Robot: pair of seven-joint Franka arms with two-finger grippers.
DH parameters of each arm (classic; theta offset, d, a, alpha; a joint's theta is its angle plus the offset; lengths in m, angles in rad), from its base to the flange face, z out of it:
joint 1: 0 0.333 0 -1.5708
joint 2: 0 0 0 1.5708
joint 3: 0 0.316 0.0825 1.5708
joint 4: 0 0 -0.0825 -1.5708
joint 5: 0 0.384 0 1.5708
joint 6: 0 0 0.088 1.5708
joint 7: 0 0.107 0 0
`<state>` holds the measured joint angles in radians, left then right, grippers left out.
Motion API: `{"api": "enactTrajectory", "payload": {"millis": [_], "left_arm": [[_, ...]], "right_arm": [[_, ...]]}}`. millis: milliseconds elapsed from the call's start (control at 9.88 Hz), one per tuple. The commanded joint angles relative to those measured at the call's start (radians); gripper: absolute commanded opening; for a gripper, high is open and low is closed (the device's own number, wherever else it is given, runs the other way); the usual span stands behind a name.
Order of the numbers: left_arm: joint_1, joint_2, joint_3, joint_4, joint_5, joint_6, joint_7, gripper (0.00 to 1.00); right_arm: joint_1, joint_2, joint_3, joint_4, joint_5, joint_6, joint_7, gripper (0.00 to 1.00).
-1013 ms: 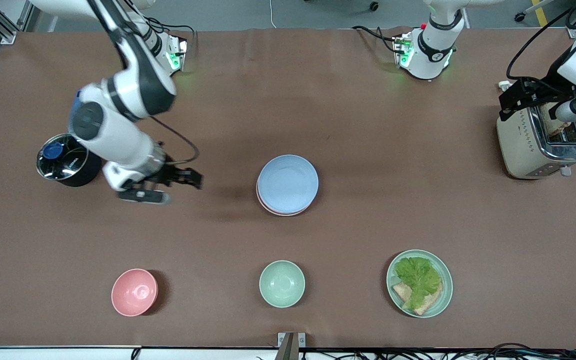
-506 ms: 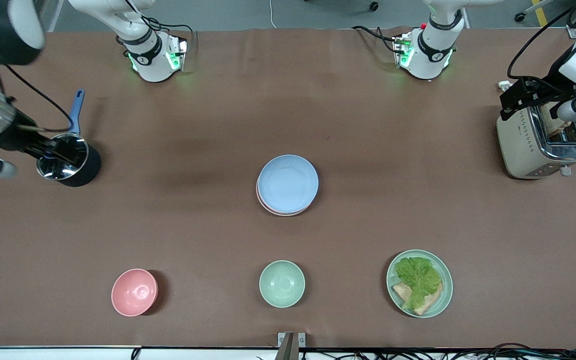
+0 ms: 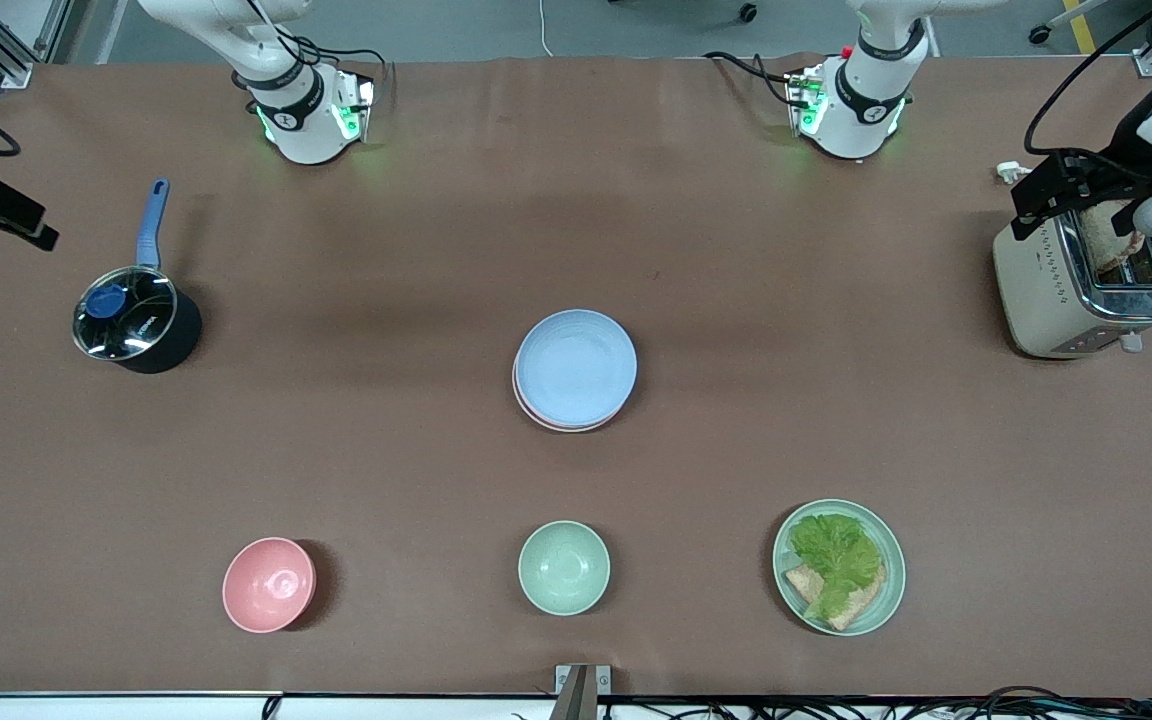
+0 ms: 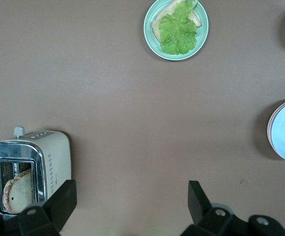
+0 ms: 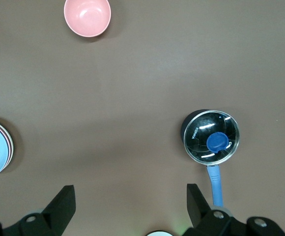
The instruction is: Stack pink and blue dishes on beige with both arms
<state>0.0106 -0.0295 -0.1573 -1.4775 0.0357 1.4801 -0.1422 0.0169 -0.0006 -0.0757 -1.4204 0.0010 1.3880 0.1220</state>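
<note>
- Front view shows the brown table (image 3: pixel 836 400) with both arms pulled out to its ends
- Left gripper (image 4: pixel 130 191) hangs over the toaster (image 3: pixel 1081 285) at the left arm's end, fingers (image 4: pixel 199 199) spread wide and holding nothing
- Right gripper (image 5: pixel 130 192) hangs over the table edge at the right arm's end, at about 10 o'clock from the lidded pot (image 3: pixel 136 325), fingers (image 5: pixel 66 199) released and bare
- Blue plate (image 3: pixel 576 367) tops a stack at mid-table, with the pink plate (image 3: pixel 534 412) showing as a rim just under it; what lies beneath the pink I cannot tell
- Mint plate with lettuce and bread (image 3: pixel 891 590) sits at 4 o'clock from the stack
- Mint bowl (image 3: pixel 564 567) sits at 6 o'clock from it, the pink bowl (image 3: pixel 269 585) at 8 o'clock
</note>
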Motion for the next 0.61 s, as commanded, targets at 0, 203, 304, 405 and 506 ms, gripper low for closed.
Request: {"api": "enactTrajectory", "payload": {"millis": [0, 203, 304, 405, 506], "left_arm": [[0.002, 0.02, 0.002, -0.003, -0.007, -0.009, 0.006, 1.0], [-0.001, 0.022, 0.002, -0.003, -0.008, -0.011, 0.006, 1.0], [-0.004, 0.022, 0.001, -0.003, -0.01, -0.011, 0.006, 1.0], [-0.006, 0.022, -0.001, -0.003, -0.01, -0.011, 0.004, 1.0], [-0.007, 0.022, -0.002, -0.003, -0.01, -0.011, 0.004, 1.0]], "right_arm": [[-0.025, 0.021, 0.017, 0.023, 0.001, 0.009, -0.013, 1.0], [-0.026, 0.021, 0.014, -0.003, 0.007, 0.022, -0.013, 1.0], [-0.029, 0.019, 0.016, -0.015, 0.005, 0.041, -0.013, 1.0], [-0.028, 0.016, 0.016, -0.026, 0.005, 0.039, -0.015, 1.0], [-0.028, 0.017, 0.017, -0.031, 0.005, 0.04, -0.015, 1.0]]}}
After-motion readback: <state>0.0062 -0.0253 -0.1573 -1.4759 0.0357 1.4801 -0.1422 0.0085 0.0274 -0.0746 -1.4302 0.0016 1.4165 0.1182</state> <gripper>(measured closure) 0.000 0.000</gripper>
